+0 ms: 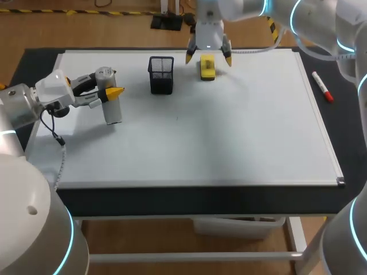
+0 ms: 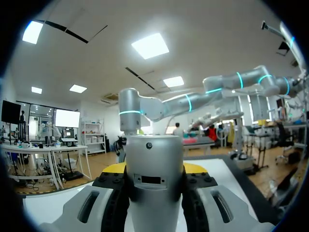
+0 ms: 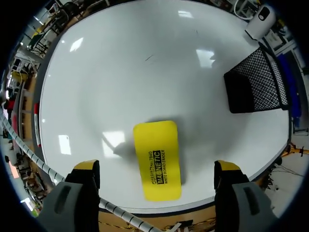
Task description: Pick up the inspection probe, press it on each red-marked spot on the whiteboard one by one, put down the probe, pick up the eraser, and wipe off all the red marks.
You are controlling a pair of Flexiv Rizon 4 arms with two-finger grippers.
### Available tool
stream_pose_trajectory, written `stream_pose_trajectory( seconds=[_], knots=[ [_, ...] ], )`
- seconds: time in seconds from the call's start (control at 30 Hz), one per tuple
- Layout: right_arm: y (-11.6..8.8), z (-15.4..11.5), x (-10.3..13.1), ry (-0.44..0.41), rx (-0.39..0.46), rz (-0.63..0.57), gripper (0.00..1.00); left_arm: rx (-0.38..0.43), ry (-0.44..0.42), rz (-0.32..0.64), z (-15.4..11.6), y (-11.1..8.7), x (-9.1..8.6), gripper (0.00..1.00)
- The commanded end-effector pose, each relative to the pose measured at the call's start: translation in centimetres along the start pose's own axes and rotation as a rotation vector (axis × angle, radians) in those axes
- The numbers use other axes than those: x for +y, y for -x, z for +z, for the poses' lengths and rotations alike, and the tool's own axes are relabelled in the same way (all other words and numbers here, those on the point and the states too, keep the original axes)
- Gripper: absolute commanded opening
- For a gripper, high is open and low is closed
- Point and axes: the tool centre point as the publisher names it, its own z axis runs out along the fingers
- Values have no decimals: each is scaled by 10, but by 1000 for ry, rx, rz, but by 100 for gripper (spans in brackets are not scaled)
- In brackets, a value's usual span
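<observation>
Broadly, whiteboard (image 1: 229, 132) atop dark table (image 1: 200, 200), red marker (image 1: 322, 86) alongside.

Glossy whiteboard (image 1: 229, 126), mesh holder (image 1: 161, 74), metal probe (image 2: 154, 164)

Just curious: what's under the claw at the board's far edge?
A yellow eraser, flat on the whiteboard, below the open right claw. The board under the eraser is hidden.

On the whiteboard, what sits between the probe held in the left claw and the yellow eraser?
The black mesh holder stands between the probe and the eraser; the head view shows this.
</observation>
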Motion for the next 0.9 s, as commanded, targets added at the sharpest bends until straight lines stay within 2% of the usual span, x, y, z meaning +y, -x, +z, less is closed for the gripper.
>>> stream_pose_trajectory(
  seconds=[0.03,0.23,0.4,0.57,0.67,0.8,0.83,0.87,0.9],
  knots=[
    [-18,-23,18,-41,-46,49,100,1,-1,0,0,0,-1,0],
    [-33,-39,19,-25,-180,182,100,1,-1,0,0,0,-1,0],
    [-45,-57,21,-31,-286,242,100,1,-1,0,0,0,-1,0],
    [-55,-75,23,-33,-371,300,100,1,-1,0,0,0,-1,0],
    [-60,-89,26,-38,-386,336,100,1,-1,0,0,0,-1,0],
    [-66,-105,26,-4,-415,389,100,1,-1,0,0,0,-1,0],
    [-68,-108,26,8,-435,398,100,1,-1,0,0,0,-1,0],
    [-69,-112,27,-10,-490,383,100,1,-1,0,0,0,-1,0],
    [-71,-114,28,2,-495,403,100,1,-1,0,0,0,-1,0]
  ],
)
